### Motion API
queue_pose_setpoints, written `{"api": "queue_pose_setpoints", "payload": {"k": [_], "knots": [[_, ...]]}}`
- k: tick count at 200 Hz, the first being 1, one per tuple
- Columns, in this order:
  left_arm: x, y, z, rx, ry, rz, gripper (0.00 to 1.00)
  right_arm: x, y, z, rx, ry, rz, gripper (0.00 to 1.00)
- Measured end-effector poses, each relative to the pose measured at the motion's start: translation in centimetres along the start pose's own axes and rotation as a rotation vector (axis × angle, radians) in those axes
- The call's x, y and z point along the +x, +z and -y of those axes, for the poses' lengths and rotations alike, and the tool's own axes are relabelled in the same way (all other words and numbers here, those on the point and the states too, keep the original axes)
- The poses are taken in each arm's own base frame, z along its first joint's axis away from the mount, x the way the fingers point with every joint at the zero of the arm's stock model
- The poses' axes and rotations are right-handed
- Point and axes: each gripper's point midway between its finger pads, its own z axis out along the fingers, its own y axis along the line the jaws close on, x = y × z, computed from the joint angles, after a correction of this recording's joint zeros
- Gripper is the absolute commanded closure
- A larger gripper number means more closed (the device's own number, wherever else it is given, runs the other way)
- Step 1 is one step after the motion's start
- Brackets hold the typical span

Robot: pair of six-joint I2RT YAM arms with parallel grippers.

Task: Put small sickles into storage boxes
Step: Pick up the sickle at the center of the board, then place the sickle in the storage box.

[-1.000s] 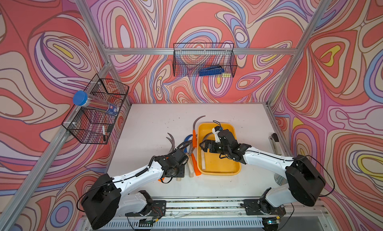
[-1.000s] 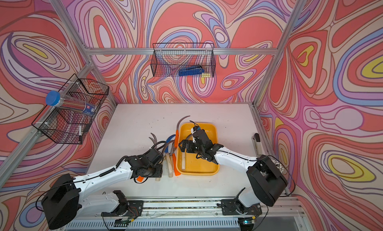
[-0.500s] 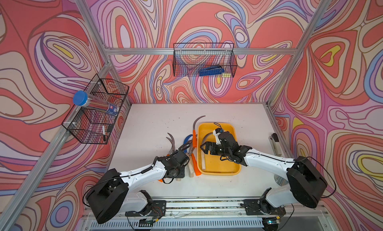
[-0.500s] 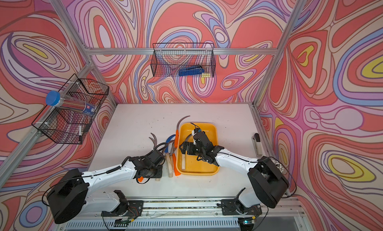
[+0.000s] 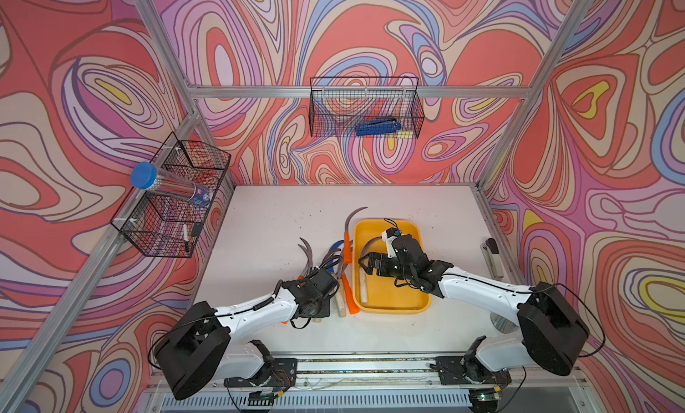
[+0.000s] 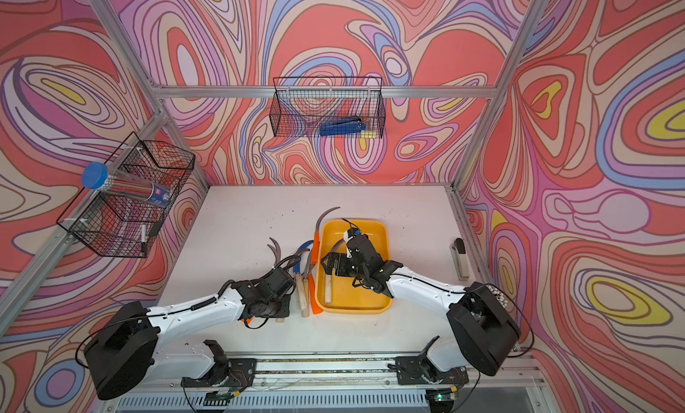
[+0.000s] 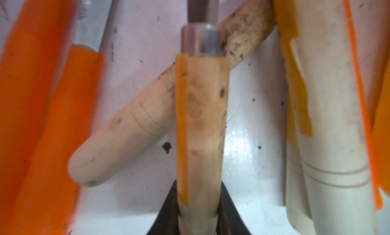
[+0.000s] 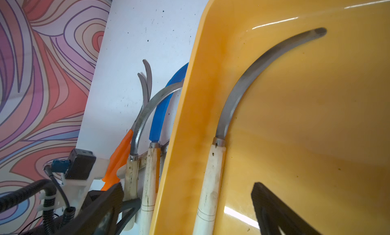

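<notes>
Sickles (image 5: 350, 300): most lying on counter (image 5: 278, 226) beside tray (image 5: 393, 307), one (image 8: 211, 181) lying inside | left pincer (image 7: 198, 202): having just narrowed, now clamping a wood handle (image 7: 202, 122) in the pile | right pincer (image 5: 365, 263): gaping wide, empty, hovering over tray | judging: next lift probably starting

1. The desk's (image 5: 281, 214) far-left quarter is left open for passage.
2. The strip along the yellow tray's (image 5: 393, 298) left rim is crowded by sickles (image 5: 350, 296).
3. The right edge is narrowed by a stapler (image 5: 491, 257).
</notes>
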Motion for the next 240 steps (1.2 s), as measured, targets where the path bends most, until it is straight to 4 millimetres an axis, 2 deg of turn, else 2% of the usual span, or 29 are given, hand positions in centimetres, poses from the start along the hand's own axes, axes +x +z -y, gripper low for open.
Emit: {"api": "queue_pose_setpoints", "payload": {"k": [60,129,158,190,240], "knots": [[-1.9,-2.4,0.5,0.018,0.013,0.073,1.0,0.4,0.0,-0.6,-0.013,-0.008,-0.007,0.02],[-2.7,-5.4,1.7,0.12,0.073,0.134,1.0,1.4,0.0,-2.4,-0.061,-0.012,-0.019,0.03],[-3.0,-6.8,2.3,0.176,0.095,0.163,1.0,1.7,-0.1,-3.5,-0.089,-0.013,-0.016,0.08],[-2.9,-7.8,3.1,0.235,0.119,0.167,1.0,1.7,-0.2,-4.7,-0.123,-0.013,-0.006,0.19],[-2.2,-8.4,5.2,0.351,0.159,0.13,1.0,2.1,-0.3,-6.9,-0.192,-0.012,0.001,0.24]]}}
